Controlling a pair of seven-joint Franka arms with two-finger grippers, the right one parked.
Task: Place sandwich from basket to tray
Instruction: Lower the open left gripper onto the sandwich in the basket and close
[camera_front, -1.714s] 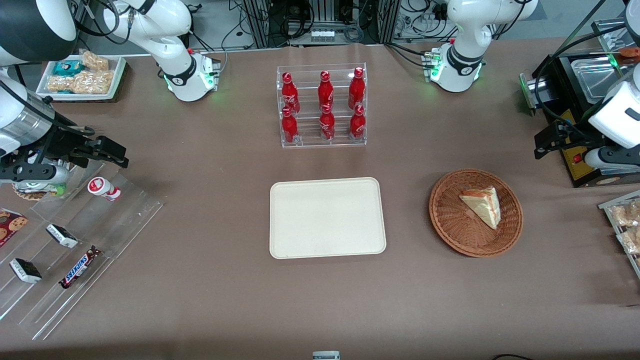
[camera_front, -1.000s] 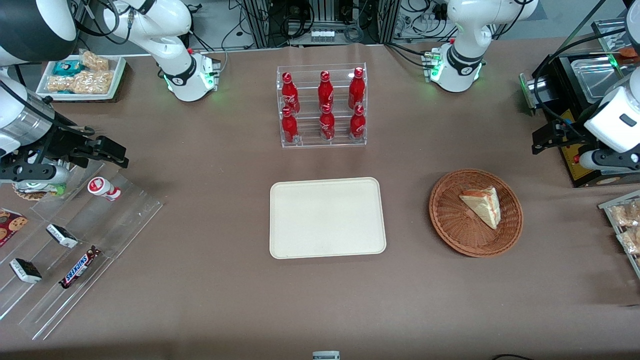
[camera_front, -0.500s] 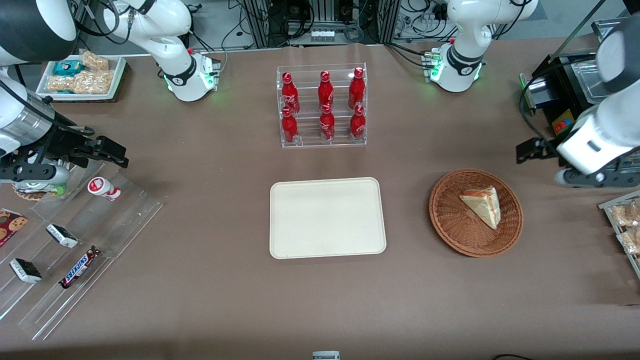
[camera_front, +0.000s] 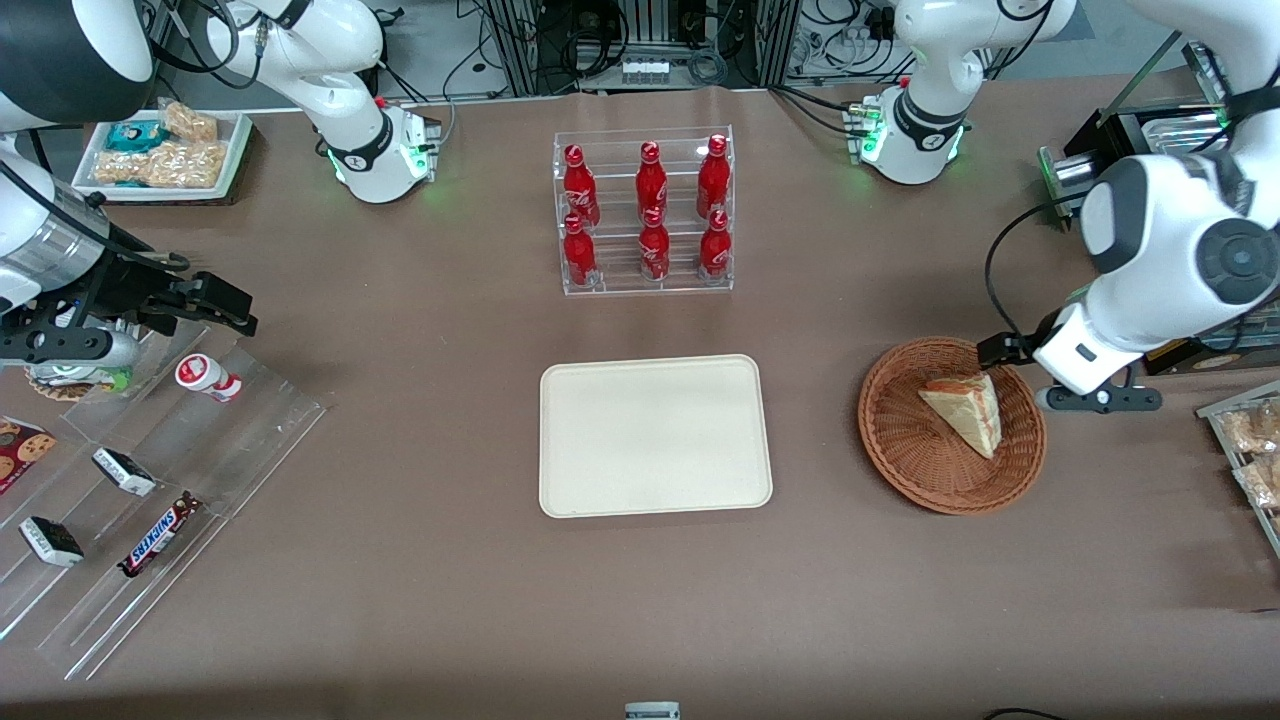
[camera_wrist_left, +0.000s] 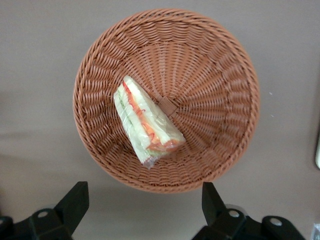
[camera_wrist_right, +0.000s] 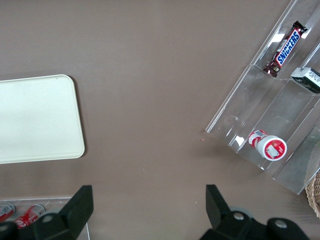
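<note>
Sandwich (camera_front: 966, 410) (camera_wrist_left: 145, 121): lay inside the basket, off its centre toward the working arm's end of the table; filling edge showed red, orange and green in the left wrist view.
Basket (camera_front: 905, 455) (camera_wrist_left: 220, 75): sat on the brown table (camera_front: 450, 600), at about 3 o'clock from the tray in the front view, well apart from it.
Tray (camera_front: 655, 435) (camera_wrist_right: 37, 117): lay flat with nothing on it, at 6 o'clock from the bottle rack (camera_front: 645, 212).
Gripper (camera_wrist_left: 144, 205): hung above the basket's rim at the working arm's end, not touching the sandwich; fingers (camera_wrist_left: 75, 200) spread wide apart, holding nothing.
Snack rack (camera_front: 150, 480): toward the parked arm's end of the table, holding wrapped bars.
</note>
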